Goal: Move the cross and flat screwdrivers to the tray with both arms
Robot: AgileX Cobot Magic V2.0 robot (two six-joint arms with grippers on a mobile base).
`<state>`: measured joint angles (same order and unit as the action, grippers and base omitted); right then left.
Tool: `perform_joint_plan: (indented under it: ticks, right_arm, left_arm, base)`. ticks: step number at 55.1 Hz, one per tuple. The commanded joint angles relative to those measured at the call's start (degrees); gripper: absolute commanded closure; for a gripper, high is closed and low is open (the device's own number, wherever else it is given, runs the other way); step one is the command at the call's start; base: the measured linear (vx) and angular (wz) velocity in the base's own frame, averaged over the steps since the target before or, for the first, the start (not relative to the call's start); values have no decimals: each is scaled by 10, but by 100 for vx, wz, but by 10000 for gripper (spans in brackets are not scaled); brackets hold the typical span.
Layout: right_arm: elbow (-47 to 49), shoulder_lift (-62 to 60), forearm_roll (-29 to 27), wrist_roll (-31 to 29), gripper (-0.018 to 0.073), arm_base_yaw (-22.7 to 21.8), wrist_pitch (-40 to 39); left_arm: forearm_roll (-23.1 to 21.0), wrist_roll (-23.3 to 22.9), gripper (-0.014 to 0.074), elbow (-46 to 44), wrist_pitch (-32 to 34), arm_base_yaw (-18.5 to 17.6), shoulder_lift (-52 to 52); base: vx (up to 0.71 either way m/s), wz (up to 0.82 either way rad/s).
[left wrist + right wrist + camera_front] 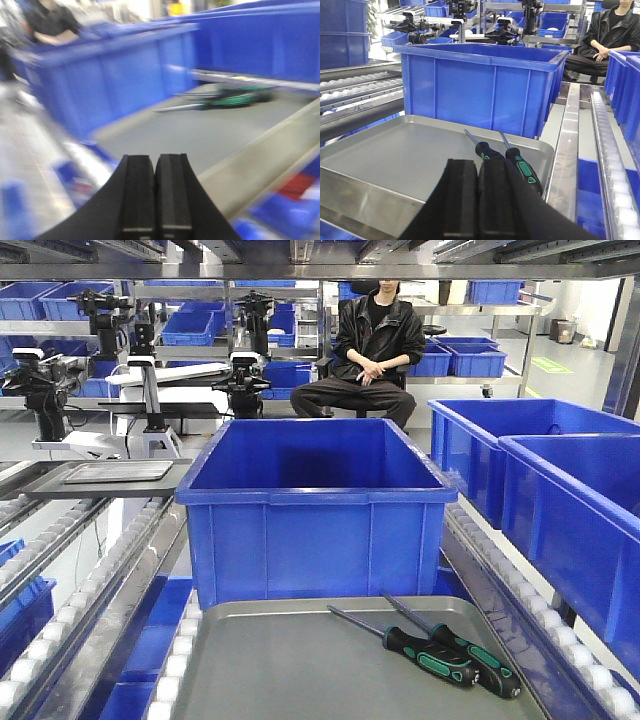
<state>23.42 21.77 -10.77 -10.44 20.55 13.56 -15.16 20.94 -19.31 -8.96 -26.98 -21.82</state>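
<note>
Two screwdrivers with black and green handles lie side by side in the grey tray point(260, 670), shafts toward the blue bin. One screwdriver point(425, 652) is nearer the middle, the other screwdriver point(470, 655) nearer the right rim. In the right wrist view my right gripper point(477, 197) is shut and empty, held level in front of the tray's near rim, well back from the handles. The left wrist view is blurred: my left gripper point(154, 192) is shut with nothing in it, over the tray's near rim point(250, 165), with the screwdrivers point(227, 97) far across the tray. Neither arm shows in the front view.
A deep blue bin point(315, 505) stands right behind the tray. More blue bins point(560, 490) line the right side. Roller rails point(90, 580) run on the left and right. A seated person point(375, 345) and other robot arms point(140, 380) are in the background.
</note>
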Motion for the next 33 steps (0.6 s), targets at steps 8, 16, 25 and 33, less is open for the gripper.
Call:
perform_joint_plan:
  ticks: [8,16,25,33]
  right_arm:
    - [17,4,-1,-3,567,-2,-47]
    - [17,4,-1,-3,567,-2,-48]
    - [17,3,-1,-3,567,-2,-47]
    - [17,3,-1,-3,567,-2,-47]
  left_arm:
    - [98,-116,594,106,66,134,141]
    - [105,-125,594,196,85,204,237]
    - [108,-128,594,194,55,214,228]
    - [108,-128,594,194,51,214,227]
  base:
    - [0,0]
    - [0,0]
    - [0,0]
    - [0,0]
